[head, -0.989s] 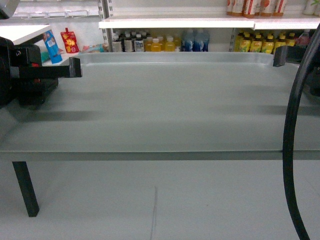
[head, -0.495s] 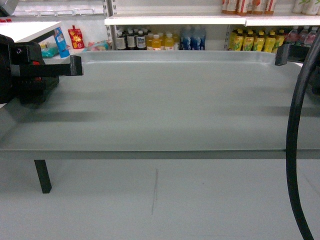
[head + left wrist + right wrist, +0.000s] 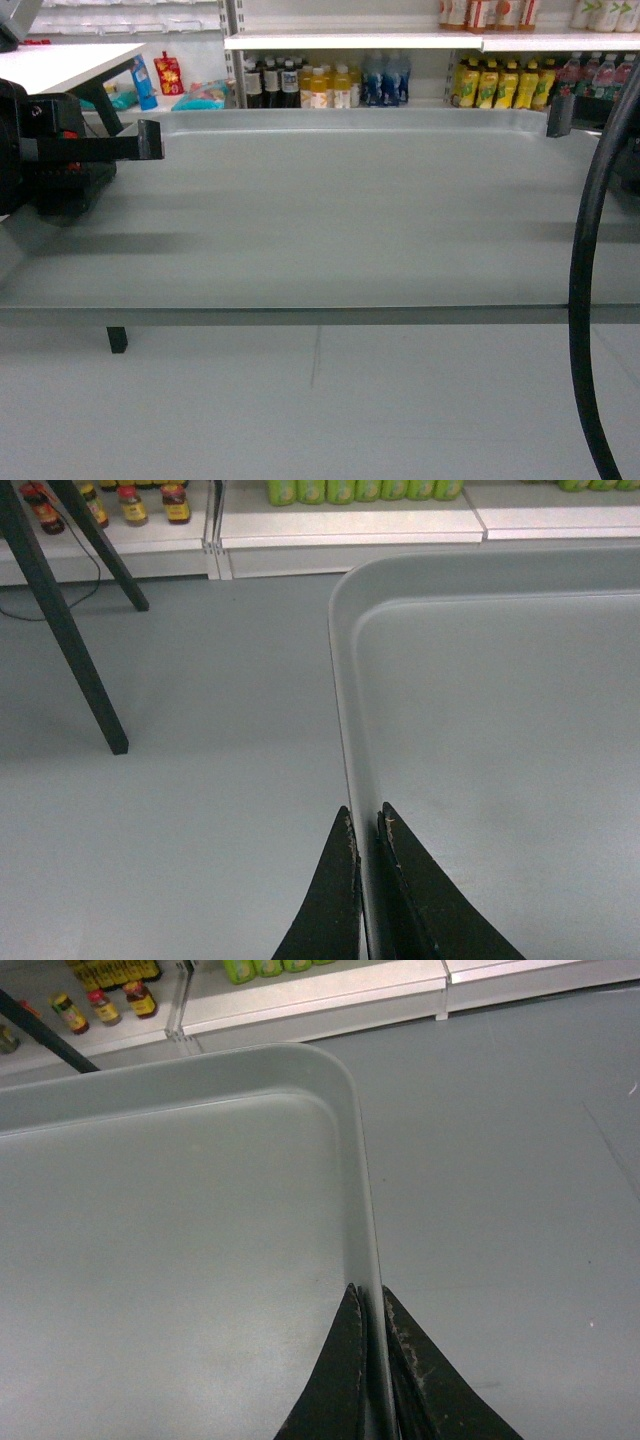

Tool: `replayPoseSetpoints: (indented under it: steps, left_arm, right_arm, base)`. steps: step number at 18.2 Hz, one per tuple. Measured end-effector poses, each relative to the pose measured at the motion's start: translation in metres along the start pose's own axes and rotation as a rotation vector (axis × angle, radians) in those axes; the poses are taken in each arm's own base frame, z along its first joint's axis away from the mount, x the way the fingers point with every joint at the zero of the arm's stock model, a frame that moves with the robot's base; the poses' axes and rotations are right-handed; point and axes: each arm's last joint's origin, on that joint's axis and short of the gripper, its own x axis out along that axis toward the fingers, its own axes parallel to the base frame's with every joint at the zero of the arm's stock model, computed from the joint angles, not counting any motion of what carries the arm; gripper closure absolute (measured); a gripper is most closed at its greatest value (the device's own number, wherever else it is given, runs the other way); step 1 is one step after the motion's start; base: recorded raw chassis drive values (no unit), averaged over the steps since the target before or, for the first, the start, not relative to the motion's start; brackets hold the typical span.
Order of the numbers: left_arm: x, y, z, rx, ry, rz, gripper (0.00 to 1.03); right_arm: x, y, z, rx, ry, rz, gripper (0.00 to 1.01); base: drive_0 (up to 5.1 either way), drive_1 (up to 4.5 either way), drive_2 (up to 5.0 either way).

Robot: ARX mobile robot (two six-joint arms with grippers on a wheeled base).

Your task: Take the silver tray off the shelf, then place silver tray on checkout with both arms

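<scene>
Tray carrying is underway: silver tray (image 3: 330, 210) hangs above the floor, left pincer (image 3: 365, 900) and right pincer (image 3: 372, 1380) each clenched on an opposite side rim. Keep both level and moving together toward the checkout.

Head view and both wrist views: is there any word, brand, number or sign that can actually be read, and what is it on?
No text is readable in any view.
Bottles on the store shelf: labels too small and blurred.
Red packet and blue packet at left: print blurred.
Silver tray: plain, no markings.
Left gripper and right gripper: no lettering visible.
</scene>
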Motion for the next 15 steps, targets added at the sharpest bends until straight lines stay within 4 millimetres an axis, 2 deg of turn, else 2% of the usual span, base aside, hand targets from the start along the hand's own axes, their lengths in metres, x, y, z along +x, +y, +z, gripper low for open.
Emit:
replayPoseSetpoints:
  steps: [9, 15]
  left_arm:
    - [0.0, -0.0001, 0.0003, -0.001, -0.003, -0.001, 1.0]
    - [-0.0001, -0.0006, 0.0003, 0.0, -0.004, -0.003, 1.0]
  right_arm:
    - [0.0, -0.0001, 0.0003, 0.001, -0.003, 0.001, 0.98]
    - [0.0002, -0.0004, 0.0003, 0.001, -0.004, 0.0, 0.98]
  base:
    - [0.0, 0.0, 0.0]
    - [-4.5, 2.34, 2.3]
